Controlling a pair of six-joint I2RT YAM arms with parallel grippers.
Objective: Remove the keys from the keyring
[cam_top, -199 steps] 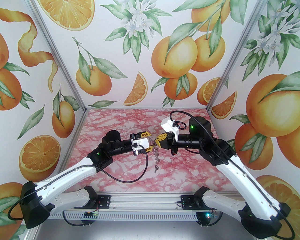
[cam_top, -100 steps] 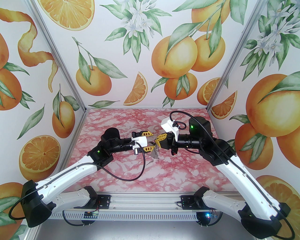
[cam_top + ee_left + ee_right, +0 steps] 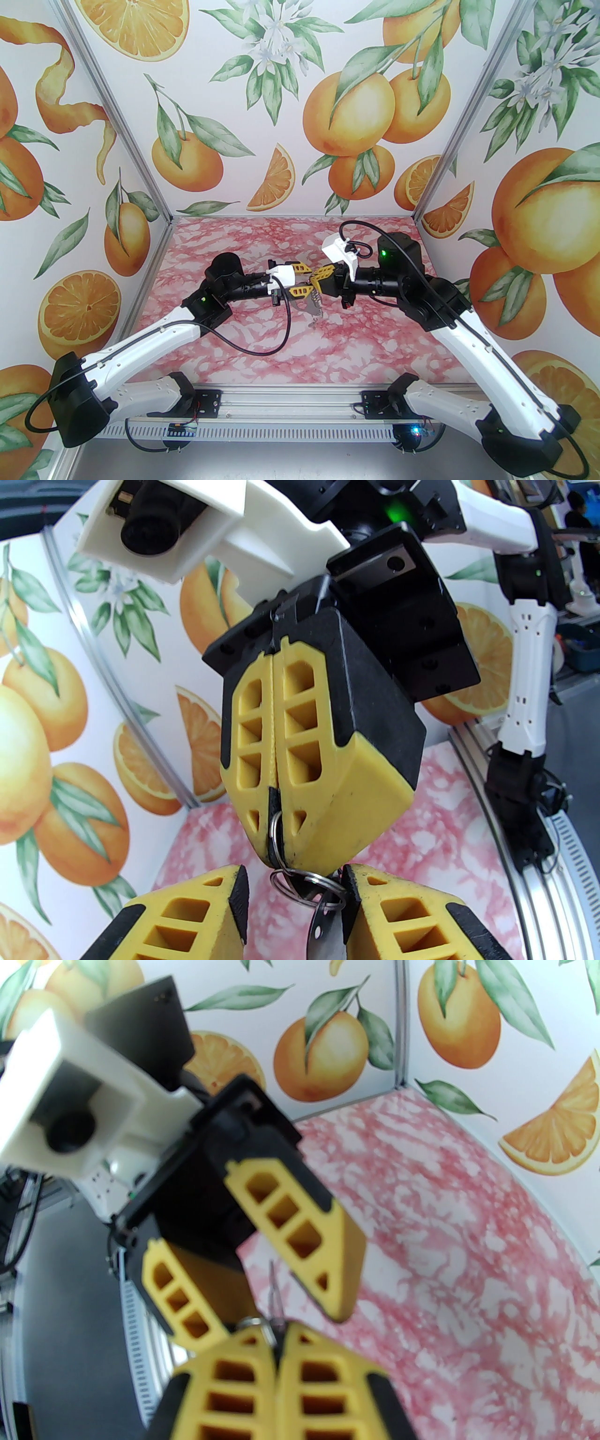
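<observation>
- Left wrist view: right gripper (image 3: 277, 848) clamped fully shut on the silver keyring (image 3: 272, 806), held edge-on.
- Small rings (image 3: 300, 885) and one of the keys (image 3: 320, 930) dangle below it, over the table (image 3: 445, 784).
- Left gripper (image 3: 293, 906) part-open, straddling that key; can't tell if pads touch it.

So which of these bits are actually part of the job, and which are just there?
Part of the job:
- keyring, pinched in the shut right gripper
- keys, hanging from it
- left gripper, jaws apart on either side of the keys

Just there:
- pink marbled table
- orange-print walls
</observation>
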